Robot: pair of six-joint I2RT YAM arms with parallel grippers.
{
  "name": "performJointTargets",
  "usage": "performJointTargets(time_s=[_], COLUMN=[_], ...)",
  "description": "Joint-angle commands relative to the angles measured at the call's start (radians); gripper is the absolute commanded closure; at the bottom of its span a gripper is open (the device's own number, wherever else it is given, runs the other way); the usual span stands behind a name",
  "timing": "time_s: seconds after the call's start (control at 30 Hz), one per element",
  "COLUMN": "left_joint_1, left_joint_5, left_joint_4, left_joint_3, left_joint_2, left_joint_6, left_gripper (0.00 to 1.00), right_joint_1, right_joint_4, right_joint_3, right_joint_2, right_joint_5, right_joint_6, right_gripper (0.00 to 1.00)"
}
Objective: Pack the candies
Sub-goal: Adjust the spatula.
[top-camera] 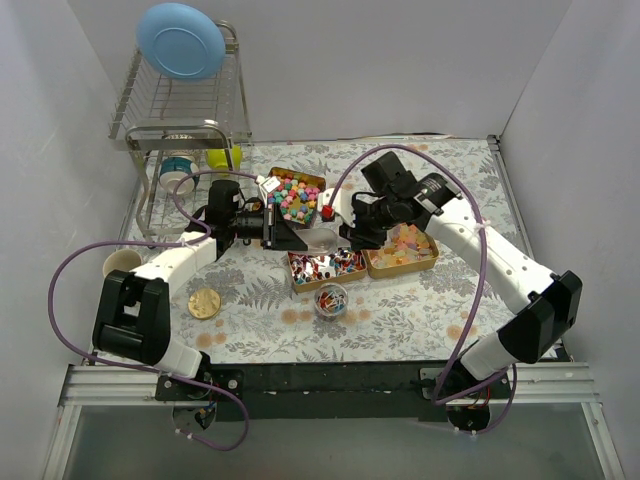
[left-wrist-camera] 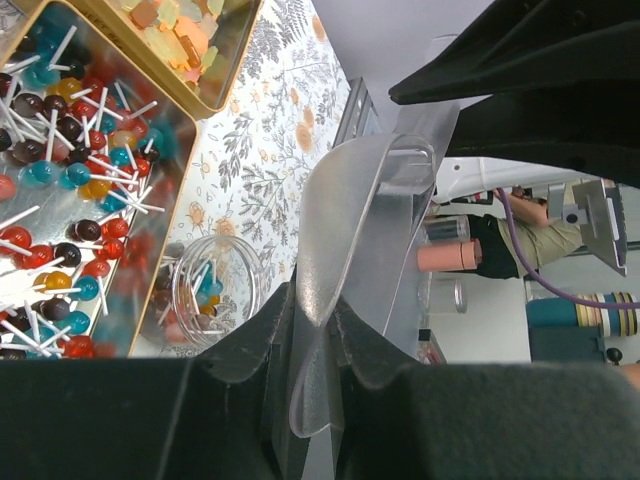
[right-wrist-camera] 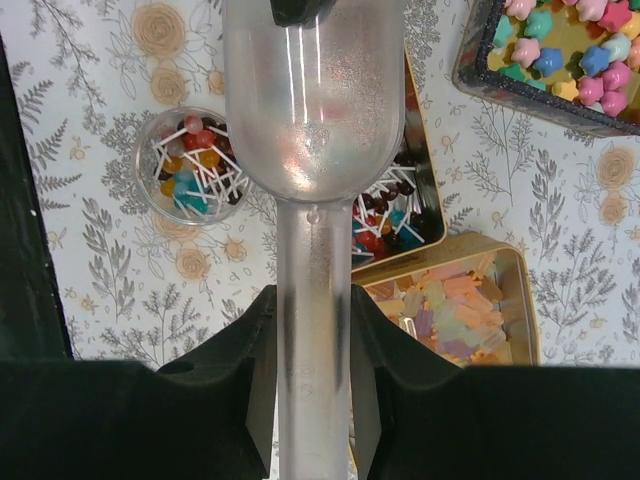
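Observation:
Three gold tins hold candies: multicoloured lumps (top-camera: 292, 197) (right-wrist-camera: 560, 50), lollipops (top-camera: 325, 267) (left-wrist-camera: 60, 200) (right-wrist-camera: 395, 215) and pale orange-yellow gummies (top-camera: 402, 248) (left-wrist-camera: 190, 40) (right-wrist-camera: 455, 305). A small glass jar (top-camera: 330, 300) (left-wrist-camera: 213, 290) (right-wrist-camera: 195, 165) holds several lollipops. My left gripper (top-camera: 290, 232) (left-wrist-camera: 320, 310) is shut on a clear plastic scoop (left-wrist-camera: 370, 230). My right gripper (top-camera: 352, 232) (right-wrist-camera: 312, 300) is shut on the handle of the same clear scoop (right-wrist-camera: 312, 100). The scoop is above the lollipop tin. I cannot tell what the cloudy bowls hold.
A round gold lid (top-camera: 204, 302) lies at the front left. A beige cup (top-camera: 122, 263) stands at the left edge. A wire dish rack (top-camera: 180, 120) with a blue plate (top-camera: 180, 40) and cups fills the back left.

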Motion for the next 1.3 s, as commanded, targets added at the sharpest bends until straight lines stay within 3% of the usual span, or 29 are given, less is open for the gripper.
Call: performJointTargets(time_s=[0.0,0.13,0.33,0.4,0.93,1.03,1.07,1.27], left_joint_1=[0.023,0.023,0.024,0.023,0.024,0.023,0.023,0.023], left_joint_5=[0.063,0.061,0.067,0.07,0.076,0.083,0.083,0.083], left_joint_4=[0.02,0.02,0.02,0.02,0.02,0.048,0.053,0.06], left_joint_3=[-0.023,-0.022,-0.023,-0.026,-0.035,-0.035,-0.037,-0.041], left_joint_2=[-0.053,-0.058,-0.061,-0.061,-0.062,-0.056,-0.056,-0.055], left_joint_6=[0.04,0.047,0.05,0.048,0.045,0.04,0.04,0.036], left_gripper=[1.0,1.0,1.0,1.0,1.0,1.0,1.0,1.0], right_joint_1=[-0.075,-0.125,-0.142,-0.142,-0.142,-0.141,-0.139,-0.138], right_joint_4=[0.069,0.051,0.046,0.04,0.058,0.058,0.055,0.055], right_joint_3=[-0.034,-0.022,-0.022,-0.024,-0.015,-0.007,-0.004,0.009], right_joint_2=[-0.042,-0.019,0.011,0.014,0.063,0.077,0.081,0.106], right_joint_5=[-0.092,-0.177,-0.23,-0.256,-0.304,-0.332,-0.342,-0.35], right_joint_6=[0.059,0.088,0.091,0.084,0.094,0.079,0.067,0.042], right_gripper=[0.72,0.66,0.65,0.57,0.56,0.54,0.47,0.47])
